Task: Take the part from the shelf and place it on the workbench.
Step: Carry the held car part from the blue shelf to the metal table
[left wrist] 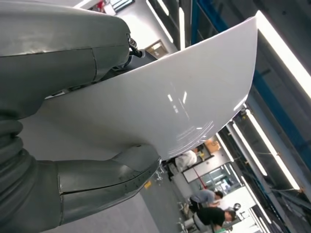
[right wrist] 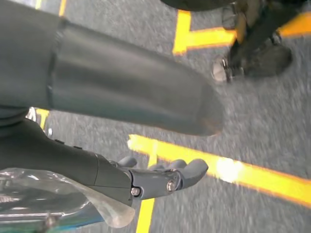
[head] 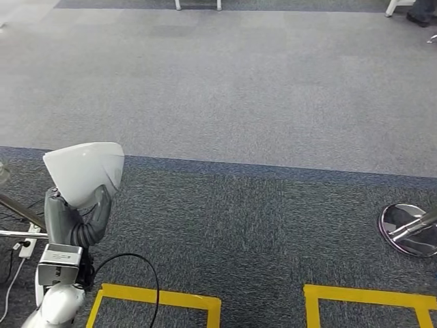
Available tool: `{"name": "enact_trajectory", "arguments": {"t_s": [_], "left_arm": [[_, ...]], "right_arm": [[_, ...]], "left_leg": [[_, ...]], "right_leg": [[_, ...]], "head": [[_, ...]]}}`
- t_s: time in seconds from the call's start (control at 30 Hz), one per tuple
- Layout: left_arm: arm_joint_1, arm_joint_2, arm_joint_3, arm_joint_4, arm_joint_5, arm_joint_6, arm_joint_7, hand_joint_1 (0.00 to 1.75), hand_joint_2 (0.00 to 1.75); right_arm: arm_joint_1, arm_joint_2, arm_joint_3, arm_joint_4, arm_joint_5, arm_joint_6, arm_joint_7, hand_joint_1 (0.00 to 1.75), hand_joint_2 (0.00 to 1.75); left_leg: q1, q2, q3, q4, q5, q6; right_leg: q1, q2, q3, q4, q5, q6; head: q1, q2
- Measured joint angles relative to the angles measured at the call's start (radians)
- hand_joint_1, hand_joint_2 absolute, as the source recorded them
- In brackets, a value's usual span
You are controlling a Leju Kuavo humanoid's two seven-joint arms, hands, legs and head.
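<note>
1. At the lower left of the head view, the robot's left hand [head: 77,222] is held up over the grey carpet [head: 247,89].
2. That hand holds the white part [head: 85,171], a smooth, shiny, curved shell. The part sits on top of the hand, off the floor.
3. In the left wrist view, the thick grey thumb [left wrist: 121,172] presses one face of the white part [left wrist: 172,102], and the grey fingers [left wrist: 66,39] lie along its other side. So the part is pinched between them.
4. A black cable [head: 139,263] loops on the carpet just beside the left arm.
5. Along the bottom of the head view, yellow tape lines [head: 160,298] make box shapes on the dark carpet.
6. At the right edge sits a round shiny metal base [head: 407,229] with a pole leaning out of it.
7. In the right wrist view, the right hand [right wrist: 146,177] hangs over the carpet and more yellow tape. Its fingers [right wrist: 183,172] are stretched out with nothing in them, and the thumb stands apart from them.
</note>
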Motion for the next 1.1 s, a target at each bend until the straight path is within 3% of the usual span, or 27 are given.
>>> {"name": "enact_trajectory", "arguments": {"t_s": [0.03,0.1,0.17,0.2,0.27,0.33,0.4,0.47,0.53,0.6,0.63,0.67,0.7,0.73,0.77,0.83,0.9,0.97,1.03,1.1], "left_arm": [[-0.001,0.0,0.0,0.0,0.0,0.0,0.0,1.75,1.75],[-0.003,0.001,0.0,0.0,0.0,0.0,0.0,1.75,1.75],[-0.002,0.001,0.0,0.0,0.0,0.0,0.0,1.75,1.75],[-0.001,0.001,0.0,0.0,0.0,0.0,0.0,1.75,1.75],[-0.001,0.001,0.0,0.0,0.0,0.0,0.0,1.75,1.75],[-0.002,0.001,0.0,0.0,0.0,0.0,0.0,1.75,1.75],[-0.003,0.001,0.0,0.0,0.0,0.0,0.0,1.75,1.75],[-0.001,0.001,0.0,-0.001,0.0,0.0,0.0,1.75,1.75],[-0.001,0.001,0.001,-0.002,0.0,0.0,0.0,1.75,1.75],[-0.002,0.0,0.001,-0.002,0.0,0.0,0.0,1.75,1.75],[-0.002,0.0,0.0,-0.002,0.0,0.0,0.0,1.75,1.75],[-0.001,0.0,0.0,-0.002,0.0,0.0,0.0,1.75,1.75],[0.0,0.0,0.0,-0.002,0.0,0.0,0.0,1.75,1.75],[0.0,0.0,0.0,-0.002,0.0,0.0,0.0,1.75,1.75],[0.0,0.0,0.0,-0.002,0.0,0.0,0.0,1.75,1.75],[-0.001,0.0,0.0,-0.002,0.0,0.0,0.0,1.75,1.75],[-0.002,0.0,0.0,-0.002,0.0,0.0,0.0,1.75,1.75],[0.0,0.001,0.0,-0.002,0.0,-0.001,0.0,1.75,1.75],[0.0,0.002,0.0,-0.002,0.0,0.0,0.0,1.75,1.75],[-0.004,0.002,0.0,-0.002,0.0,0.0,0.0,1.75,1.75]], "right_arm": [[0.0,0.0,-0.001,0.0,0.0,0.0,0.0,0.0,0.0],[0.003,0.0,-0.001,0.0,0.0,0.0,0.0,0.0,0.0],[0.004,0.0,-0.001,0.0,0.0,0.001,0.0,0.0,0.0],[0.003,0.0,-0.001,0.0,0.0,0.001,0.0,0.0,0.0],[0.002,0.0,-0.001,0.0,0.0,0.001,0.0,0.0,0.0],[0.002,0.0,-0.001,0.0,0.0,0.001,0.0,0.0,0.0],[0.001,0.0,-0.001,0.0,0.0,0.001,0.0,0.0,0.0],[-0.003,0.0,-0.001,0.0,0.0,0.001,0.0,0.0,0.0],[-0.007,0.0,0.001,0.0,0.0,0.001,0.0,0.0,0.0],[-0.008,0.0,0.001,0.0,-0.001,0.001,0.0,0.0,0.0],[-0.006,0.0,0.001,0.0,0.0,0.001,0.0,0.0,0.0],[-0.005,0.0,0.001,0.0,0.0,0.001,0.0,0.0,0.0],[-0.003,0.0,0.001,0.0,0.0,0.001,0.001,0.0,0.0],[-0.002,0.0,0.001,0.0,0.001,0.001,0.001,0.0,0.0],[-0.001,0.0,0.001,0.0,0.001,0.001,0.001,0.0,0.0],[-0.001,0.0,0.001,0.0,0.0,0.0,0.001,0.0,0.0],[0.001,0.0,0.001,0.001,0.0,0.0,0.001,0.0,0.0],[0.001,0.0,0.001,0.0,0.001,0.001,0.001,0.0,0.0],[0.001,0.0,-0.001,0.0,0.0,0.0,0.0,0.0,0.0],[0.002,0.0,-0.002,0.0,0.0,0.0,0.0,0.0,0.0]], "left_leg": [[-0.001,0.029,-0.014,0.031,-0.018,-0.006],[0.002,0.086,-0.069,0.147,-0.076,-0.018],[0.01,0.099,-0.123,0.25,-0.107,-0.026],[0.014,0.102,-0.128,0.255,-0.095,-0.029],[0.019,0.12,-0.08,0.157,-0.025,-0.031],[0.013,0.165,-0.019,0.036,0.018,-0.025],[0.004,0.186,-0.001,-0.005,0.015,-0.011],[0.005,0.164,-0.001,-0.011,0.014,0.006],[0.009,0.14,0.003,-0.018,0.017,0.021],[0.01,0.117,0.005,-0.022,0.017,0.032],[0.009,0.103,0.006,-0.021,0.016,0.035],[0.006,0.089,0.007,-0.021,0.015,0.037],[0.004,0.073,0.01,-0.021,0.013,0.039],[0.001,0.057,0.014,-0.021,0.01,0.04],[-0.001,0.043,0.019,-0.021,0.008,0.041],[-0.003,0.017,0.024,-0.019,0.002,0.038],[0.001,-0.008,0.018,-0.017,0.002,0.029],[0.004,-0.026,0.013,-0.018,0.003,0.017],[0.001,0.016,0.004,0.004,-0.012,0.004],[0.001,0.079,-0.039,0.095,-0.06,-0.009]], "right_leg": [[-0.002,-0.014,0.005,-0.005,0.0,-0.005],[-0.001,-0.044,0.011,-0.008,-0.003,-0.012],[-0.002,-0.075,0.014,-0.008,-0.009,-0.011],[-0.004,-0.089,0.017,-0.007,-0.012,-0.01],[-0.006,-0.115,0.029,-0.008,-0.021,-0.003],[-0.002,-0.137,0.037,-0.008,-0.033,0.01],[0.004,-0.158,0.042,-0.011,-0.041,0.024],[0.005,-0.175,0.058,-0.017,-0.048,0.034],[0.002,-0.136,0.051,0.017,-0.075,0.041],[0.002,-0.073,-0.013,0.136,-0.131,0.04],[0.004,-0.057,-0.056,0.209,-0.154,0.038],[0.006,-0.051,-0.094,0.262,-0.161,0.035],[0.009,-0.048,-0.115,0.276,-0.143,0.031],[0.011,-0.045,-0.118,0.252,-0.108,0.026],[0.013,-0.036,-0.103,0.194,-0.06,0.019],[0.013,0.013,-0.06,0.073,0.008,0.004],[0.013,0.044,-0.032,0.014,0.019,-0.001],[0.013,0.026,-0.021,-0.001,0.015,0.0],[0.008,0.0,-0.008,-0.014,0.016,-0.007],[0.006,-0.03,0.003,-0.021,0.013,-0.015]], "head": [[-0.003,0.0],[-0.009,0.0],[-0.009,0.0],[-0.009,0.0],[-0.009,0.0],[-0.01,0.0],[-0.009,0.0],[-0.007,0.0],[-0.002,0.0],[0.005,0.0],[0.006,0.0],[0.006,0.0],[0.006,0.0],[0.006,0.0],[0.006,0.0],[0.004,0.0],[0.004,0.0],[0.005,0.0],[0.0,0.0],[-0.006,0.0]]}}
